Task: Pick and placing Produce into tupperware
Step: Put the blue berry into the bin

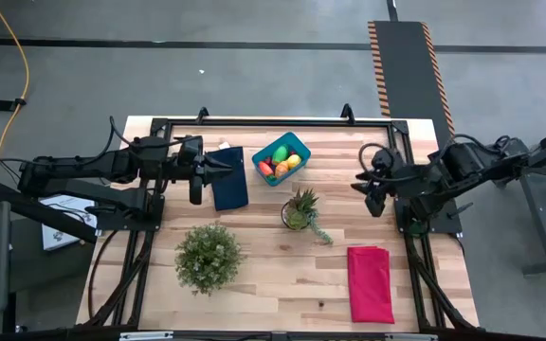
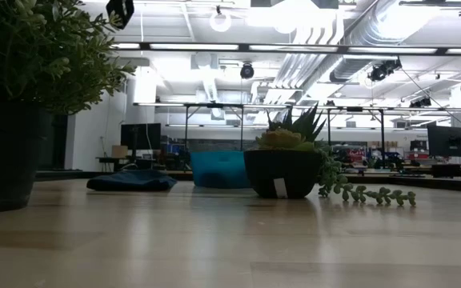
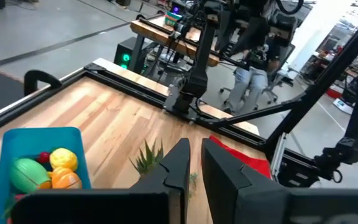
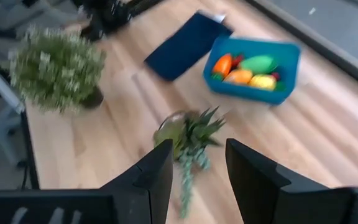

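Produce all sits inside the tupperware mid-bench. My left gripper jaws narrow, empty; right gripper jaws part-open, empty. Best retreat clear, avoid cloth.

The tupperware sat toward the table's far edge, near its middle, with the produce inside it. The cloth lay just left of the tub, apart from it. The spiky plant stood nearer the front, just right of the tub's line. The bushy plant stood front left. A second cloth lay flat at front right, well apart from both plants.
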`<state>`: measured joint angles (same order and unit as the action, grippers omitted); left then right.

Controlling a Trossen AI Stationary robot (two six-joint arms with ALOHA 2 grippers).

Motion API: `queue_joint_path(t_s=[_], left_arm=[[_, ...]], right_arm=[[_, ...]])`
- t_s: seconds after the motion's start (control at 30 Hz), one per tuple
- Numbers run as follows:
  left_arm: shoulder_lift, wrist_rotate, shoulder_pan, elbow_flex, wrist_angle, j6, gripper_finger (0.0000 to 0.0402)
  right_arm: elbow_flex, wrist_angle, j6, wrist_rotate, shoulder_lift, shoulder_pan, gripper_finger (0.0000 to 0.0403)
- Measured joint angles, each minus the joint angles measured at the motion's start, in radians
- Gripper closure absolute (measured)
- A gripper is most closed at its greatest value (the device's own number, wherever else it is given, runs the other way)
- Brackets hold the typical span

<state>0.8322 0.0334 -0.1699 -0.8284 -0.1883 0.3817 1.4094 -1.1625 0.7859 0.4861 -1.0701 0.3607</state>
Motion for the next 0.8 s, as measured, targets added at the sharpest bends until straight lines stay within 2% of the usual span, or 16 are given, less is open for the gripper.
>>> queue_joint_path(t_s=[0.27, 0.6, 0.8], left_arm=[[0.0, -0.053, 0.0, 0.0, -0.001, 0.045, 0.0377], [0.0, -0.115, 0.0, 0.0, -0.003, 0.073, 0.0376], [0.0, -0.178, 0.0, -0.001, -0.004, 0.104, 0.0376]], right_arm=[[0.0, -0.004, 0.019, -0.161, -0.097, 0.011, 0.0263], [0.0, -0.007, 0.055, -0.183, -0.166, 0.112, 0.0263], [0.0, -0.008, 0.091, -0.144, -0.167, 0.147, 0.0263]])
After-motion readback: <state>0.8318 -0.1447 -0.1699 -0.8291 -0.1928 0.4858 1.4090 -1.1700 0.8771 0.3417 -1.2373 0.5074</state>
